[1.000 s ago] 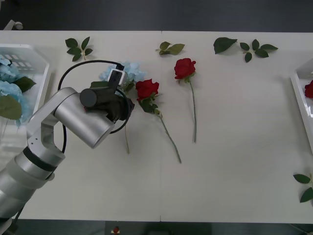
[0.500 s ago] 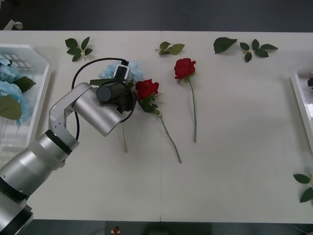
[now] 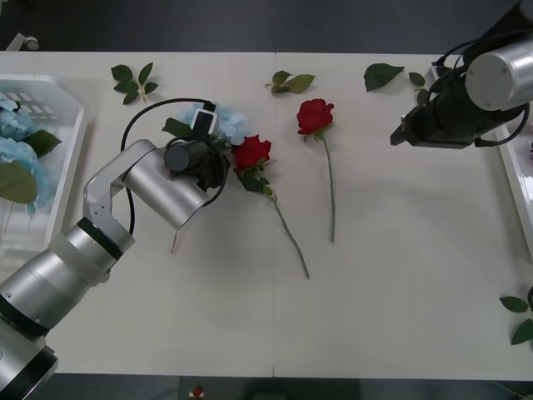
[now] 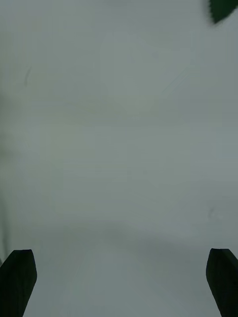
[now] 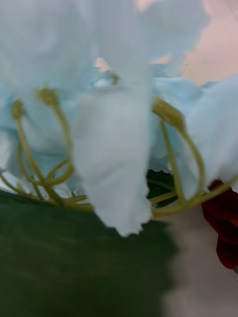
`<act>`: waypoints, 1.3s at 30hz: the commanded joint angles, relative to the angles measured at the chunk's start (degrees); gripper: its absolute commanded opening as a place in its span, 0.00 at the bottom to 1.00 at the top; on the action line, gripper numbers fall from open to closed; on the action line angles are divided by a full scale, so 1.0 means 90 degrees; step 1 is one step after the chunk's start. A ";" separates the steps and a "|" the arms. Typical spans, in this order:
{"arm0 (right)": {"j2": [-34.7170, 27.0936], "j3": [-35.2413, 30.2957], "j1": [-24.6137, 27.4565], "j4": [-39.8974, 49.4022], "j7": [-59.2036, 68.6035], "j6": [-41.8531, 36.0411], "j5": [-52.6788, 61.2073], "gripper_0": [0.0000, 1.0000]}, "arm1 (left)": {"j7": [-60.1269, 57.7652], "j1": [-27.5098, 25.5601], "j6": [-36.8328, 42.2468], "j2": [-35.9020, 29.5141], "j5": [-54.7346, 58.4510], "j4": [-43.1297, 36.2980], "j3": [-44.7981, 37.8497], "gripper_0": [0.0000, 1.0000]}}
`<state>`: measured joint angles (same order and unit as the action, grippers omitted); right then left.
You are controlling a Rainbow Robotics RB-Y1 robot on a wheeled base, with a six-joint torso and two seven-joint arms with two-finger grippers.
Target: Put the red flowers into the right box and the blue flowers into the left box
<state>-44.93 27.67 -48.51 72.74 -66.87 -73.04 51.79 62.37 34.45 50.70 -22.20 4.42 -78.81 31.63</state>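
A pale blue flower (image 3: 226, 122) lies left of centre on the table, and its petals (image 5: 114, 148) press close against the left wrist camera. My left gripper (image 3: 208, 152) is down on it, under the wrist, shut on its stem and leaves. Two red flowers (image 3: 251, 152) (image 3: 315, 115) lie just right of it, the nearer one touching the blue bloom. The left box (image 3: 73, 125) holds more blue flowers (image 3: 17, 154). The right box (image 3: 510, 171) shows as a white rim at the right edge. My right gripper (image 3: 406, 133) (image 4: 119, 282) hovers open over bare table beside that box.
Loose green leaf sprigs lie along the far side of the table (image 3: 133, 82) (image 3: 290, 82) (image 3: 383, 75), and another sprig (image 3: 520, 321) lies at the near right edge. The near half of the table (image 3: 375, 308) is bare white.
The left arm reached onto the blue flower, and the stem's free end has swung leftward. The right arm has come into view at the upper right.
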 commanded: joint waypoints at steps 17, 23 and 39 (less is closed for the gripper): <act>0.2248 -0.0116 -0.0801 -0.0982 0.0468 0.0010 -0.1809 1.00 | 0.0931 0.0107 0.3888 -0.2260 0.3005 -0.3694 -0.2665 0.00; 0.2639 -0.0106 -0.1006 -0.1910 0.0409 0.0508 -0.2043 1.00 | 0.2064 0.0088 0.4191 -0.2738 0.4040 -0.2903 -0.4491 0.00; 0.3215 -0.0106 -0.1318 -0.3277 0.0262 0.1299 -0.2277 1.00 | 0.4398 -0.1143 0.2550 -0.4067 0.4587 -0.0491 -0.6464 0.00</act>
<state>-16.65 27.64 -57.65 43.45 -66.00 -61.51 31.78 99.12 27.46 75.59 -56.77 45.25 -83.05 -23.64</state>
